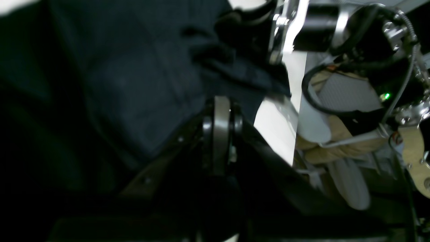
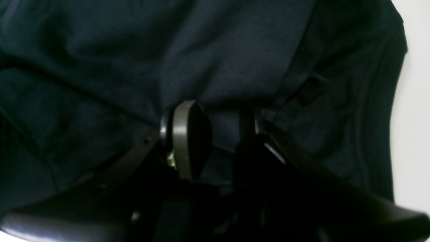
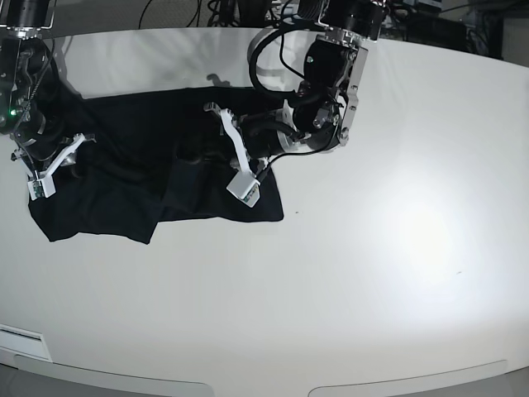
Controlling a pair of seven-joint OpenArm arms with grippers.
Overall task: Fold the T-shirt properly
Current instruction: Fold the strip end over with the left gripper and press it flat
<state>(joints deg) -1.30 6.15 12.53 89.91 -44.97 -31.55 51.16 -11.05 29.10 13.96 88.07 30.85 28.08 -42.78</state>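
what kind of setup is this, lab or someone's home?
Most likely a robotics lab bench: a plain white tabletop, two cabled robot arms working a plain black cloth T-shirt, and a tangle of black cables behind the table's far edge. Nothing domestic in view.

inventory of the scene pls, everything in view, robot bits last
T-shirt: 1, black, spread and partly folded at the table's far left.
Table: 1, white, under everything.
Cables: several, dark, beyond the table's far edge.
Left gripper: 1, black, shut on the T-shirt, at its right end in the base view.
Right gripper: 1, black, jaws apart, above the T-shirt, at its left end in the base view.
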